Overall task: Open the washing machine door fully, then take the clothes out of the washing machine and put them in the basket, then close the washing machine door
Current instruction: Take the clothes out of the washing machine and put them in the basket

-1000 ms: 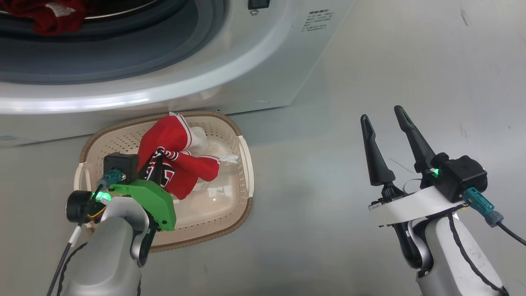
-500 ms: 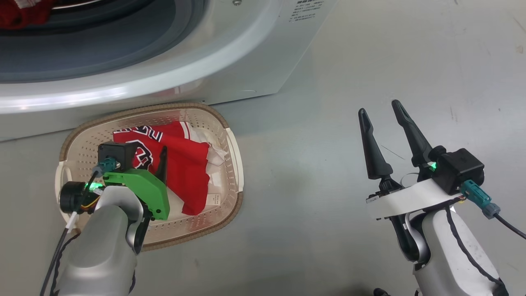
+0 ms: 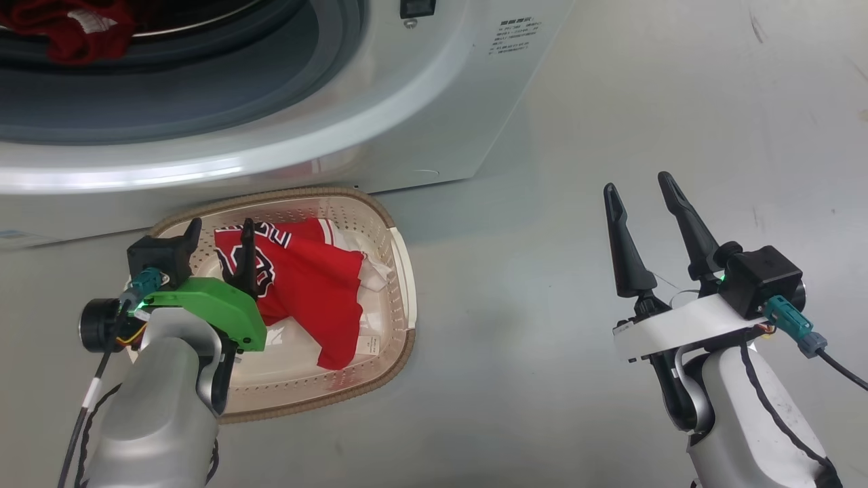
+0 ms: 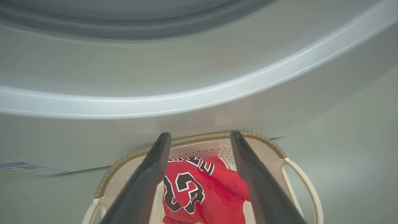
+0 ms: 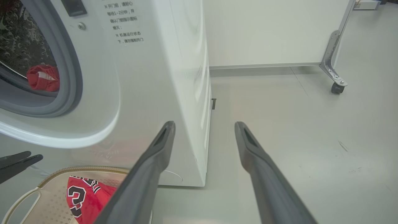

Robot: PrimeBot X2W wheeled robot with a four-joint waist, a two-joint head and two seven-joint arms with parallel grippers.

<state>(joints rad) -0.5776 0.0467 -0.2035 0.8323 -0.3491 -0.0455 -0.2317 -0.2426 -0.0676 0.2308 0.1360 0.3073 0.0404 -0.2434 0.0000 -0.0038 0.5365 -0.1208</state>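
The white washing machine (image 3: 407, 102) stands with its opening uncovered; the washing machine door is out of view. Red clothes (image 3: 74, 30) lie in the drum, also seen as red clothes (image 5: 42, 77) in the right wrist view. On the floor in front sits the cream basket (image 3: 400, 271) with a red jersey (image 3: 312, 285) spread in it. My left gripper (image 3: 221, 227) hovers open over the basket's left part, holding nothing; the left wrist view shows the jersey (image 4: 192, 189) below my open left gripper (image 4: 200, 134). My right gripper (image 3: 636, 183) is open and empty over the floor to the right.
Grey floor (image 3: 610, 102) stretches right of the machine. A metal leg with a caster (image 5: 334, 62) stands at the far right by a pale wall panel. A blue label (image 4: 28, 168) sits low on the machine front. The basket nearly touches the machine's base.
My left gripper has opened and let go of the red jersey, which now lies spread in the basket. The head camera shifted a little. The right arm kept still.
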